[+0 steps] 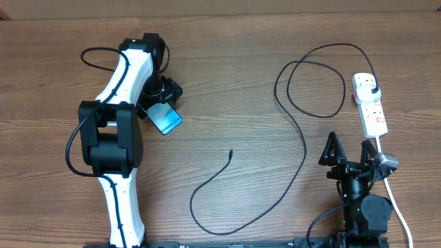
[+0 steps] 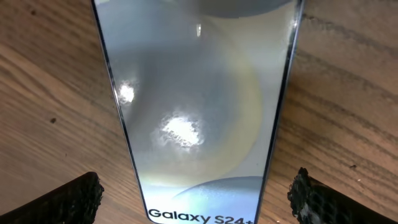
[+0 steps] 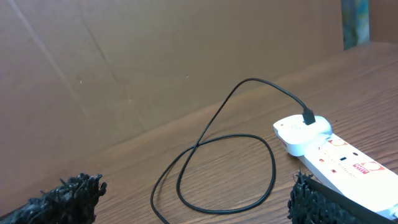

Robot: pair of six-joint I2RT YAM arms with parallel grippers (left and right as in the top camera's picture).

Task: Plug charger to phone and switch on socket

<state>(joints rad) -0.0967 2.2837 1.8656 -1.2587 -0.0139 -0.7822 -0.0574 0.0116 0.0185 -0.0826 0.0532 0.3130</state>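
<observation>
Two open, empty end effectors: the left end effector straddles the phone left of centre; the right end effector hovers near the socket. Phone grasp seems next, closing squarely.

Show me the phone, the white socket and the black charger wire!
phone (image 1: 167,121): overhead view, middle of its lit screen.
socket (image 1: 374,116): overhead view, middle of the white strip.
charger (image 1: 304,150): overhead view, on the cable's middle stretch.

Wood-grain table — plain brown wall behind.
</observation>
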